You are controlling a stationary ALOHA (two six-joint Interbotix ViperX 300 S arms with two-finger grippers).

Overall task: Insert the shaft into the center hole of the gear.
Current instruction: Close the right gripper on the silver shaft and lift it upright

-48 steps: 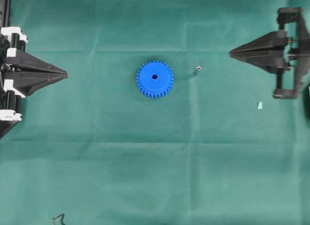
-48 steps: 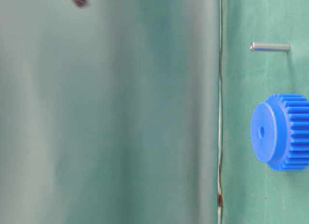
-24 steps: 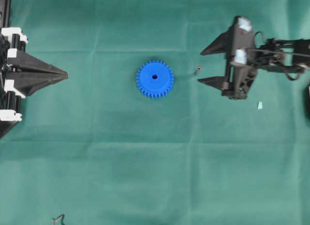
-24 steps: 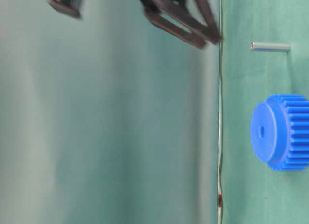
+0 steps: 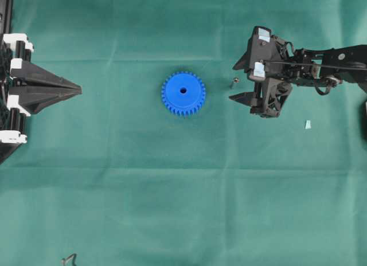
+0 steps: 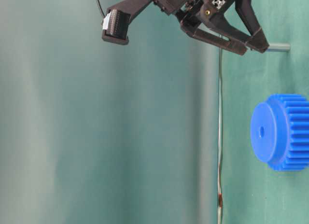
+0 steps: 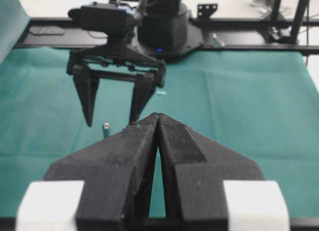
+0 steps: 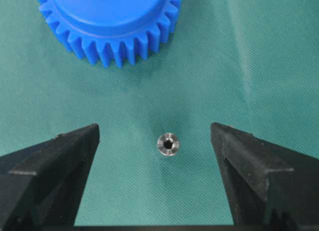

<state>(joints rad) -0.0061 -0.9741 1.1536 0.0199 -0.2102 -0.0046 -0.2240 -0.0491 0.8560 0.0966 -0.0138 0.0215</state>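
The tiny silvery-grey metal shaft (image 8: 168,144) stands upright on the green cloth (image 5: 172,208), just beside the bright blue plastic toothed gear (image 5: 183,93) but apart from it. The gear lies flat, and its small dark center hole (image 5: 183,90) is empty, so insertion has not begun.

The right gripper (image 5: 236,81) hovers with its black fingers (image 8: 55,161) spread wide on either side of the shaft, gripping nothing — the wrist view shows clear cloth between each finger and the pin. The left gripper (image 5: 77,89) sits far off at the table edge, its fingers (image 7: 172,141) pressed together on nothing.

The risk is the pin itself: it is slender and free-standing, so a descent slightly off centre would likely let one finger strike it first and tip it over or roll it away. A grasp too near the lower end would also leave too little shaft free to enter the hole — and a tilted grasp would likely jam at the rim.
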